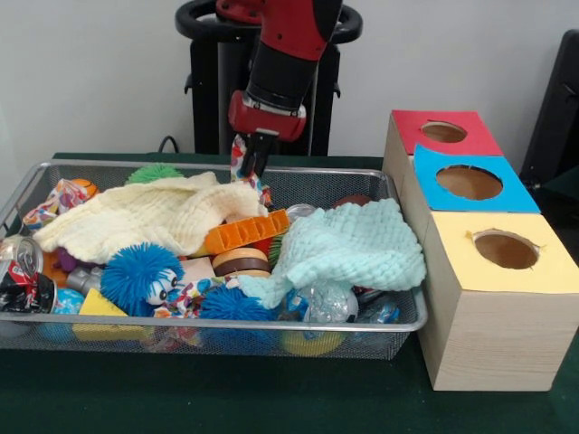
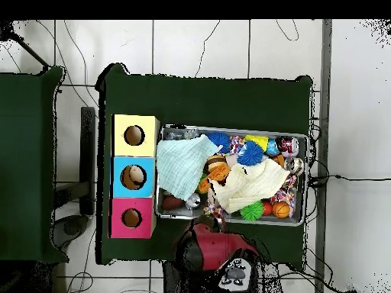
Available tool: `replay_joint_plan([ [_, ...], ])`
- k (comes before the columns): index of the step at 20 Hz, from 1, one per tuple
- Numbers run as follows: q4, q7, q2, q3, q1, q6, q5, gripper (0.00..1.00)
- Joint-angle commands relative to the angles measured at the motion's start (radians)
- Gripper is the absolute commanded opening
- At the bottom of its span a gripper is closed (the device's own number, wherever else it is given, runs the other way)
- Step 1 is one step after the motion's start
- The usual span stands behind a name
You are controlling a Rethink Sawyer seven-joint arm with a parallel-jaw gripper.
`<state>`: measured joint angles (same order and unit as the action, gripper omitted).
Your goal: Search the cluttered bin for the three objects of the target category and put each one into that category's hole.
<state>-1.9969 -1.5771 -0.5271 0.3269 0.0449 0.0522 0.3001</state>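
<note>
The wire mesh bin (image 1: 403,323) is full of toys. My gripper (image 1: 252,161) hangs over the bin's far rim, shut on a white polka-dot cloth (image 1: 240,161) that drapes down round the fingers to the rim. A second polka-dot cloth (image 1: 52,201) lies at the bin's left end. A third polka-dot cloth (image 1: 188,295) peeks out at the front middle under a blue fuzzy toy. The yellow-faced hole (image 1: 505,250) is in the nearest box on the right, apart from the gripper. In the overhead view the gripper (image 2: 211,222) is at the bin's (image 2: 229,127) lower rim, and the yellow hole (image 2: 134,135) is left of the bin.
A pale yellow knitted cloth (image 1: 149,217) and a mint-green knitted cloth (image 1: 353,246) cover much of the bin. Blue fuzzy balls (image 1: 137,274), an orange comb-like piece (image 1: 246,231), a can (image 1: 18,262) and balls lie around. The blue-faced hole (image 1: 469,182) and the red-faced hole (image 1: 443,132) lie behind the yellow one.
</note>
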Motion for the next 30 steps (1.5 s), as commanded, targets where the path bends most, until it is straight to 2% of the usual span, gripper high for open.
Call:
replay_joint_plan([
  [1,-0.103,-0.168,-0.176,-0.055,0.027,-0.177,-0.052,0.0],
  [6,-0.11,-0.15,-0.208,-0.08,0.05,-0.218,-0.048,0.0],
  [12,-0.117,-0.13,-0.285,-0.123,0.064,-0.316,-0.07,0.0],
  [16,-0.106,-0.13,-0.303,-0.167,0.074,-0.362,-0.097,0.0],
  [22,-0.046,-0.135,-0.297,-0.223,0.072,-0.43,-0.159,0.0],
  [30,0.106,-0.139,-0.255,-0.222,0.043,-0.572,-0.224,0.0],
])
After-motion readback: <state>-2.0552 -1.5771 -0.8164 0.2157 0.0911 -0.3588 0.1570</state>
